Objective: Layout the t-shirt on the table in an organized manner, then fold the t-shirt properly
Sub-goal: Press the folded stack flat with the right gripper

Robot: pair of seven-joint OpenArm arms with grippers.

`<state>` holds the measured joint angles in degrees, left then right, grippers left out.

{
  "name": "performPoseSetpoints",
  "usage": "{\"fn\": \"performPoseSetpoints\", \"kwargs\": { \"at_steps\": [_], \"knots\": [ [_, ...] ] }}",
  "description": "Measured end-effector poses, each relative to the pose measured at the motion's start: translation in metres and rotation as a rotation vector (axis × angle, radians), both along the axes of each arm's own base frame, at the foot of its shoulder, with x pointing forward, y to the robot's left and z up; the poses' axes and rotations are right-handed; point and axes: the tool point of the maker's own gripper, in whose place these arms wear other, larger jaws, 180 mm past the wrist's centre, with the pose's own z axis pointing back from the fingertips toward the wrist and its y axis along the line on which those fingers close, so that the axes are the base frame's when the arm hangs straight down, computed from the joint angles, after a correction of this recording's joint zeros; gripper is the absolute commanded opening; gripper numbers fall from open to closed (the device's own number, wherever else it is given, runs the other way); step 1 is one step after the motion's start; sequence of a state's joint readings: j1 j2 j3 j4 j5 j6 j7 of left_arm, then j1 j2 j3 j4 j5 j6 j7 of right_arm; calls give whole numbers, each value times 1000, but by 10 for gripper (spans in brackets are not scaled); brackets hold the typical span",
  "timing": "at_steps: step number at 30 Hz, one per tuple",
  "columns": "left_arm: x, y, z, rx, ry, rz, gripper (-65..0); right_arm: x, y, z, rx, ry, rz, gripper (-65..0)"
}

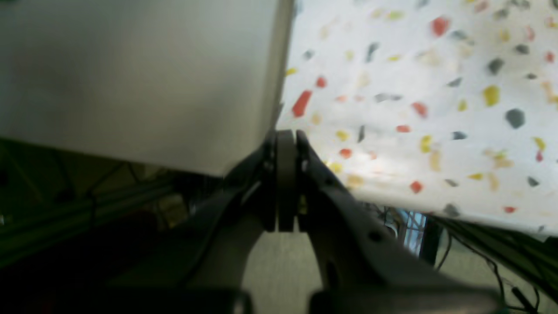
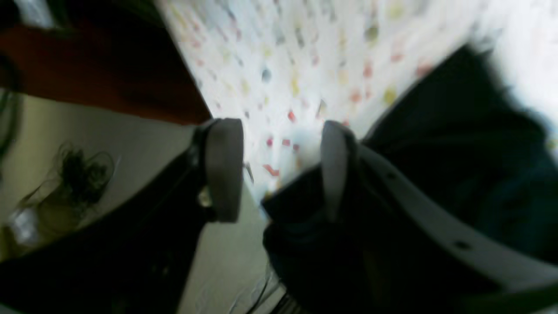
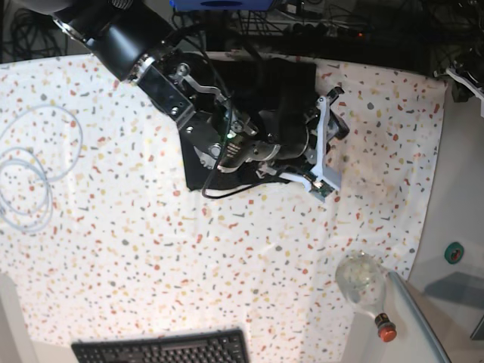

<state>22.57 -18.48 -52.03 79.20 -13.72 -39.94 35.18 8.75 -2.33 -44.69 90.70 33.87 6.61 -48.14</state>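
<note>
Base view: right tool (image 3: 330,140) hangs w/ jaws apart, gripping nothing, over t-shirt (image 3: 283,83) edge on worktop (image 3: 113,227); left tool (image 1: 285,144) closed, empty.

No text, label, brand, number or sign can be read in any of the three views. Both wrist views are blurred, and the base view shows no lettering clear enough to make out.
</note>
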Motion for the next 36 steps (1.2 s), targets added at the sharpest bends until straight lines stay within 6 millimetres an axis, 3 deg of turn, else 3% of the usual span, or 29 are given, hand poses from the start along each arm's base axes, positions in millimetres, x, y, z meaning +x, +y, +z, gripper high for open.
{"fn": "performPoseSetpoints", "kwargs": {
  "at_steps": [2, 4, 6, 13, 18, 25, 28, 30, 32, 36],
  "knots": [
    [-5, 5, -4, -3, 17, 13, -650, 3, -18, 5, -4, -32, -18, -533],
    [-8, 10, -6, -7, 28, 20, -650, 5, -45, -14, -78, 7, -99, -650],
    [-9, 14, -4, -1, 29, 29, -650, -1, -66, -38, -165, 46, -130, -650],
    [-14, 28, 5, 19, 5, 73, -650, -27, -63, -70, -214, 132, -96, -650],
    [-12, 26, 5, 14, 3, 68, -650, -62, -44, -81, -251, 145, 39, -650],
    [-11, 26, 5, 15, 1, 68, -650, -68, -32, -105, -374, 80, 169, -650],
    [-11, 26, 4, 14, 1, 69, -650, -88, -9, -97, -362, 62, 259, -650],
    [-11, 26, 5, 14, 0, 69, -650, -88, -2, -89, -339, 62, 244, -650],
    [-11, 26, 5, 15, 0, 69, -650, -79, -9, -81, -354, 56, 208, -650],
    [-12, 26, 4, 12, 1, 72, -650, -29, -27, -46, -269, 28, 11, -650]
  ]
}}
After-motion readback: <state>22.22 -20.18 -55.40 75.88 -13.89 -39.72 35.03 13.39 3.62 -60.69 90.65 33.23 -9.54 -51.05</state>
